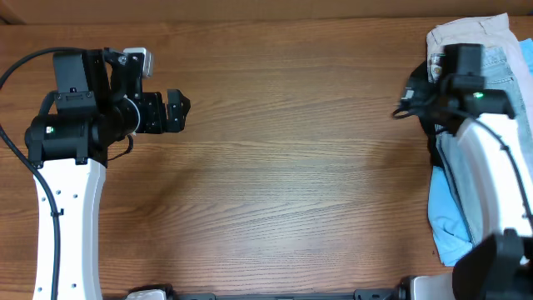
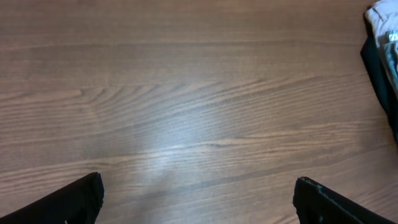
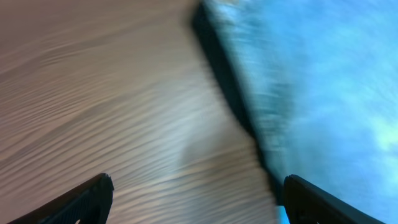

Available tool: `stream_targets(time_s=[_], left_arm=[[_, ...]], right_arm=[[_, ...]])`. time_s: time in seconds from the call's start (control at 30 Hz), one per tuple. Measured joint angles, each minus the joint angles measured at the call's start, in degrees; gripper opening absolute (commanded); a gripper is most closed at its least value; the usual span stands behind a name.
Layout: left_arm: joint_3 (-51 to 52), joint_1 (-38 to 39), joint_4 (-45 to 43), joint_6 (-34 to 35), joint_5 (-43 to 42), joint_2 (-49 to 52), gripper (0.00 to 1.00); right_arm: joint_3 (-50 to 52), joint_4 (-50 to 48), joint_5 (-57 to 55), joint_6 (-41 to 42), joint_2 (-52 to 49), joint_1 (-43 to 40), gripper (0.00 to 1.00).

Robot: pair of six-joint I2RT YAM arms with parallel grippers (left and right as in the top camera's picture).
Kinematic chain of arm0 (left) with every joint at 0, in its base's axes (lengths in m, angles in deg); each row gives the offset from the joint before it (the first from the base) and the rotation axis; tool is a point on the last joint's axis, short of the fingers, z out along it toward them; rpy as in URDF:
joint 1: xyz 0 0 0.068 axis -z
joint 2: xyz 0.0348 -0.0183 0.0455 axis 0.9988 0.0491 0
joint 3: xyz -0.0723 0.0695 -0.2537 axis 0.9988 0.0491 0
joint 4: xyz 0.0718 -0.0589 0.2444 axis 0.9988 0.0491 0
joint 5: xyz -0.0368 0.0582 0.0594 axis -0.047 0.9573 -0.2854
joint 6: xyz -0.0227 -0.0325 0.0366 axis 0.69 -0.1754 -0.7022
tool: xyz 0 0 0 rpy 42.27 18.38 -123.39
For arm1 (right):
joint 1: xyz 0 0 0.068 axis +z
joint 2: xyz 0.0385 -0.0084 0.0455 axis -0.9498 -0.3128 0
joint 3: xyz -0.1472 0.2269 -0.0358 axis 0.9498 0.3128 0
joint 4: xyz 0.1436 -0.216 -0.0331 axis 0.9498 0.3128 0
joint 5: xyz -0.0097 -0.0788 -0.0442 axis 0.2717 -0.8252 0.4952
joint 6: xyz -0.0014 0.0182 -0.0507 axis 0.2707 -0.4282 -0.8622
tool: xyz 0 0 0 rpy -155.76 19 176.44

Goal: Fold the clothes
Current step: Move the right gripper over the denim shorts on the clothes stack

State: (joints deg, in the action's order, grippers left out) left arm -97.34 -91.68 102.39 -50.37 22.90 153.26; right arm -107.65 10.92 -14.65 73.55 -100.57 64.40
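Observation:
A pile of clothes lies at the table's right edge in the overhead view: faded light-blue denim (image 1: 506,62) on top, a beige garment under it at the back, a black garment (image 1: 440,158) under the edge and a sky-blue garment (image 1: 446,218) at the front. My right gripper (image 1: 415,98) hovers at the pile's left edge, open and empty. The right wrist view shows the sky-blue garment (image 3: 329,81) and a black edge (image 3: 227,81), blurred. My left gripper (image 1: 176,111) is open and empty over bare wood at the far left. The pile's edge (image 2: 382,50) shows in the left wrist view.
The wooden table (image 1: 283,183) spans the whole overhead view. A black cable (image 1: 25,62) loops by the left arm. The right arm's white link (image 1: 491,167) lies over the pile.

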Motion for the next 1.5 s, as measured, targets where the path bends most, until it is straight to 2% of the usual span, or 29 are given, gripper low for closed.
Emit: stream_targets(time_s=[0.13, 0.3, 0.57, 0.63, 0.67, 0.8, 0.87, 0.9, 1.0, 1.03, 1.07, 1.1, 1.2, 1.27, 1.5], left_arm=[[0.0, 0.0, -0.7, 0.0, 0.0, 0.1, 1.0], [-0.2, 0.0, -0.7, 0.0, 0.0, 1.6, 1.0], [-0.3, 0.0, -0.8, 1.4, -0.1, 8.6, 1.0], [-0.3, 0.1, -0.8, 1.7, -0.2, 10.1, 1.0], [-0.3, 0.5, -0.8, 1.8, -0.2, 11.1, 0.99], [-0.3, 2.1, -0.7, 1.9, -0.2, 13.9, 0.98], [-0.3, 2.4, -0.7, 2.0, -0.2, 14.5, 0.97], [-0.3, 2.6, -0.7, 2.0, -0.2, 14.7, 0.97], [-0.3, 2.6, -0.7, 2.0, 0.0, 14.7, 0.96], [-0.3, 2.6, -0.7, 2.0, 0.4, 14.7, 0.96], [-0.3, 2.6, -0.7, 2.0, 0.5, 14.7, 0.96], [-0.3, 2.6, -0.7, 2.0, 0.7, 14.7, 0.96], [-0.3, 2.6, -0.8, 2.0, 1.1, 14.7, 0.98], [-0.3, 2.6, -0.8, 2.0, 1.5, 14.7, 0.99], [-0.3, 2.6, -1.9, 2.0, 2.2, 14.7, 1.0]], right_arm=[[0.0, -0.1, -0.2, 1.2, -4.8, -9.2, 0.91], [0.0, -2.0, 2.4, 0.8, -7.7, -16.7, 0.91], [0.0, -3.0, 5.5, -7.1, -12.9, -21.2, 0.89], [0.0, -3.0, 5.4, -7.8, -13.6, -21.1, 0.83], [0.0, -3.0, 5.2, -8.4, -14.0, -21.1, 0.69], [0.0, -3.3, 4.7, -9.2, -14.7, -21.1, 0.37], [0.0, -3.5, 4.6, -10.0, -14.7, -21.1, 0.15], [0.0, -3.5, 4.5, -10.4, -14.8, -21.1, 0.1], [0.0, -3.5, 4.5, -11.0, -15.6, -21.1, 0.04], [0.0, -3.4, 4.6, -11.2, -16.4, -21.1, 0.04], [0.0, -3.4, 4.8, -11.1, -17.0, -21.1, 0.15], [0.0, -3.5, 5.1, -10.9, -17.4, -21.1, 0.32], [0.0, -4.9, 5.6, -9.6, -17.9, -21.3, 0.68], [-0.1, -5.8, 6.0, -9.2, -17.9, -21.5, 0.75], [-0.2, -3.9, 8.3, -11.2, -17.9, -21.8, 0.75]])
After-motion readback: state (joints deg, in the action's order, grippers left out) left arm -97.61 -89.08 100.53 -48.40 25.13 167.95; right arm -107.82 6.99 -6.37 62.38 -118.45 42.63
